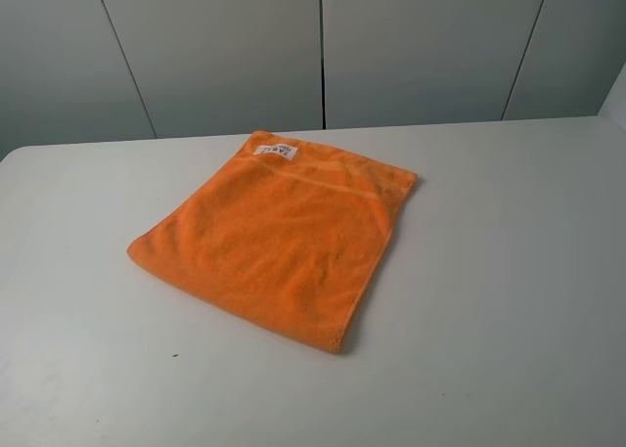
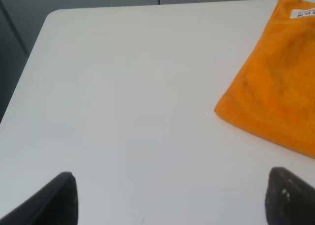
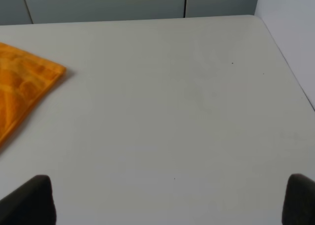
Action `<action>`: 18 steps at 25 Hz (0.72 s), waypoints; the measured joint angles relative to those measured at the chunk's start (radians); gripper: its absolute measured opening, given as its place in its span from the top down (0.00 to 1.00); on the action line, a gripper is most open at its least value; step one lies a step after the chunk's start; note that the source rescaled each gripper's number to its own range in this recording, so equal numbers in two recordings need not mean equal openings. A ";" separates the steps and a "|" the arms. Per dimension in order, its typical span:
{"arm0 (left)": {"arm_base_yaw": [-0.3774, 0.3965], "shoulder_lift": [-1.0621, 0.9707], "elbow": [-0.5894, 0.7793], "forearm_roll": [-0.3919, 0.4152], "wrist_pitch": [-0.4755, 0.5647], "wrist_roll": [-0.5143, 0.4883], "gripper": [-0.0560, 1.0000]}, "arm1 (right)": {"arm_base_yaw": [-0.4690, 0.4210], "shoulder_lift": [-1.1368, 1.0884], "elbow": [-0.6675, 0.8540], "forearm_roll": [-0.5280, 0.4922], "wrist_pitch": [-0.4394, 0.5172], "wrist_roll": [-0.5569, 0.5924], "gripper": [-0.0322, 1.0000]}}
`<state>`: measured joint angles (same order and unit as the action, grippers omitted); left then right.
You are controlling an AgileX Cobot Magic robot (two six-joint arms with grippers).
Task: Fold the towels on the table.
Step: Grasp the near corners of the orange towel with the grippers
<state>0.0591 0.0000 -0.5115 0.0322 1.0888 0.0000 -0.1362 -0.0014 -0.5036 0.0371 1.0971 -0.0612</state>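
towel [image 1: 277, 240]: lay flat on table [image 1: 509, 290]
left gripper [image 2: 174, 198]: jaws apart, empty, near towel
right gripper [image 3: 168, 199]: jaws apart, empty

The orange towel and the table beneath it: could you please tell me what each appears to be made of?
The orange towel looks like soft, matte fabric, probably microfibre or terry: a fuzzy nap, a stitched hem band and a white label. The table looks like a hard, smooth, matte white top, perhaps laminate or plastic: even colour, no grain.
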 joint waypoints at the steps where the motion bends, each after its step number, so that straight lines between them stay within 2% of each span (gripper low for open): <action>1: 0.000 0.000 0.000 0.000 0.000 0.000 0.02 | 0.000 0.000 0.000 0.000 0.000 0.000 0.00; 18: 0.000 0.000 0.000 0.000 0.000 0.000 0.02 | 0.000 0.000 0.000 0.000 0.000 0.000 0.00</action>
<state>0.0591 0.0000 -0.5115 0.0322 1.0888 0.0000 -0.1362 -0.0014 -0.5036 0.0371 1.0971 -0.0612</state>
